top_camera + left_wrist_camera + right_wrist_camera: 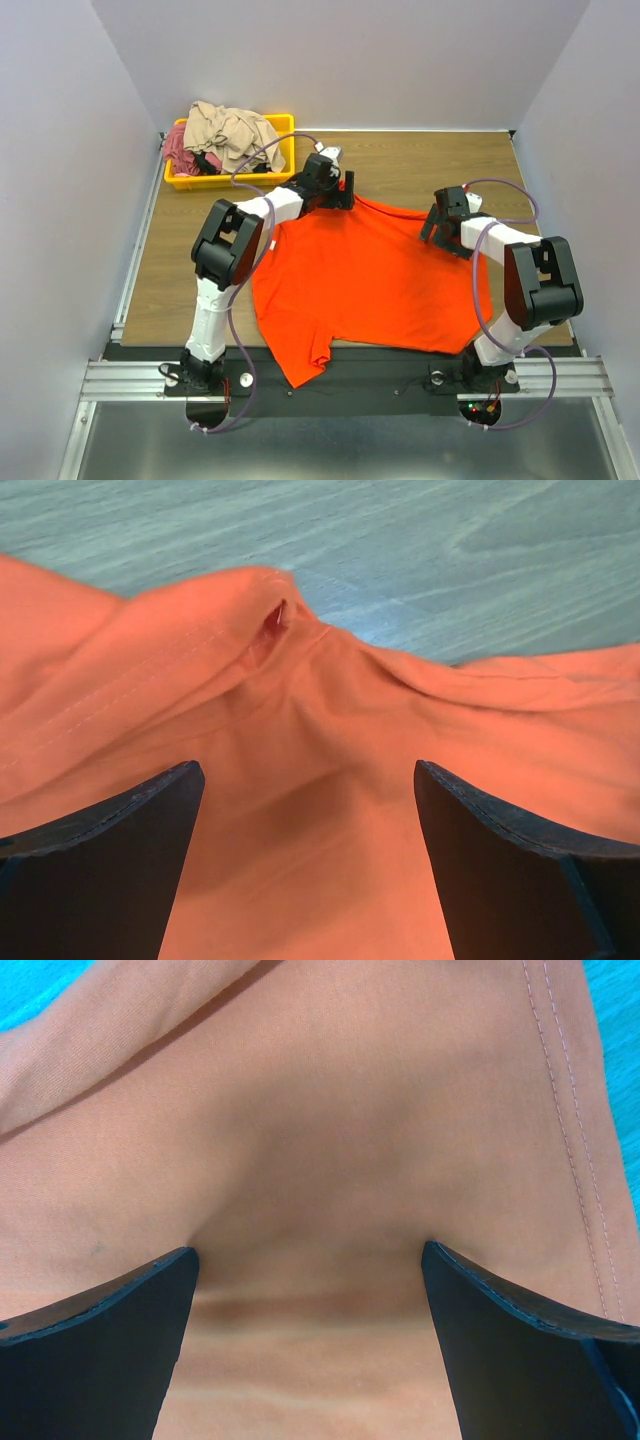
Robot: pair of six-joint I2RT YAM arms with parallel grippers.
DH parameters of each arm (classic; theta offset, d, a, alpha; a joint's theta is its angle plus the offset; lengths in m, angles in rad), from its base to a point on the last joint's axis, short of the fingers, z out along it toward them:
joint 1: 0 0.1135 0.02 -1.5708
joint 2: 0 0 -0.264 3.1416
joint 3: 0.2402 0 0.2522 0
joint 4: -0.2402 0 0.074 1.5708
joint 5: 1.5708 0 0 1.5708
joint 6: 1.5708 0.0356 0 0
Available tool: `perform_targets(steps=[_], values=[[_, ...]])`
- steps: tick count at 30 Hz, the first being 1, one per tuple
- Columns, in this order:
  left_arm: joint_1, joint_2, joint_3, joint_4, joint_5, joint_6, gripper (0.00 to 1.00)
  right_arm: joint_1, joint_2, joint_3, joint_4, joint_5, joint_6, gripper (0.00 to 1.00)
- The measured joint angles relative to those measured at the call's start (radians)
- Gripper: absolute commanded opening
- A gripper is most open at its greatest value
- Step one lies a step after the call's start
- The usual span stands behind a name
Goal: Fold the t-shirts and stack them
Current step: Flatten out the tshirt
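While low over the orange-red t-shirt [370, 280], arms forward, left claw [346, 193] and right claw [432, 231] wide apart.

Wooden table [420, 165]: orange t-shirt [370, 280], yellow tray [225, 181]

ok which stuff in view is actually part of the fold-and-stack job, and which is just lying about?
Job:
- orange-red t-shirt, spread on the table
- beige shirt, crumpled in the tray
- dusty-pink shirt, crumpled under the beige one

Just there:
- yellow tray
- wooden table
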Motion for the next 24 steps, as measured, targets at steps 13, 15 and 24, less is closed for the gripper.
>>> perform_targets(steps=[13, 15, 24], values=[[0.006, 0.17, 0.233, -0.067, -0.091, -0.007, 0.99, 0.0, 0.0, 0.0, 0.001, -0.007, -0.003, 1.0], [0.008, 0.188, 0.254, -0.074, -0.102, -0.007, 0.99, 0.0, 0.0, 0.0, 0.001, -0.008, -0.003, 1.0], [0.034, 0.283, 0.431, -0.137, -0.137, 0.027, 0.99, 0.0, 0.001, 0.0, 0.004, -0.011, -0.007, 1.0]])
